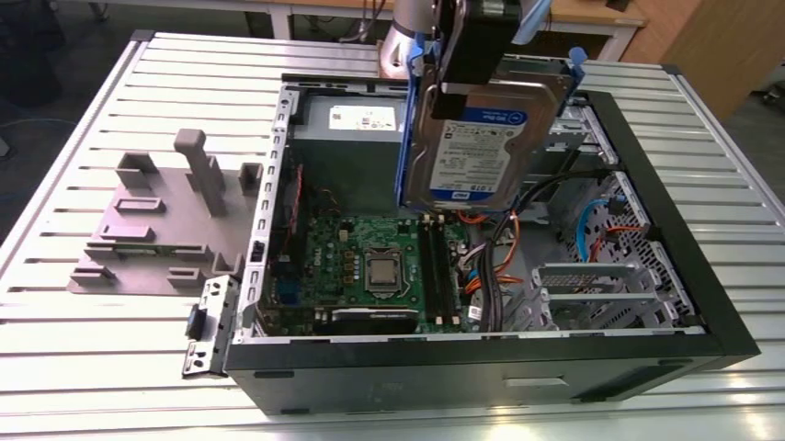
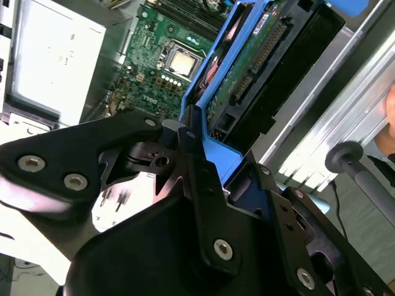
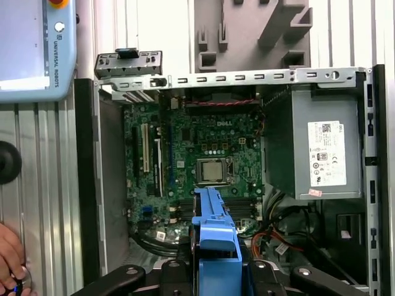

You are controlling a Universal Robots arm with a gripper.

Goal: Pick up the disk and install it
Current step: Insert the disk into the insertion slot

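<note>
Gripper [image 1: 476,83] is clamped on the disk [image 1: 484,147], holding it up on edge. Below it lies the open computer [image 1: 491,367].

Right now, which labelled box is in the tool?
The silver hard drive in a blue plastic carrier, held upright above the black case; the grey power supply sits inside.
</note>
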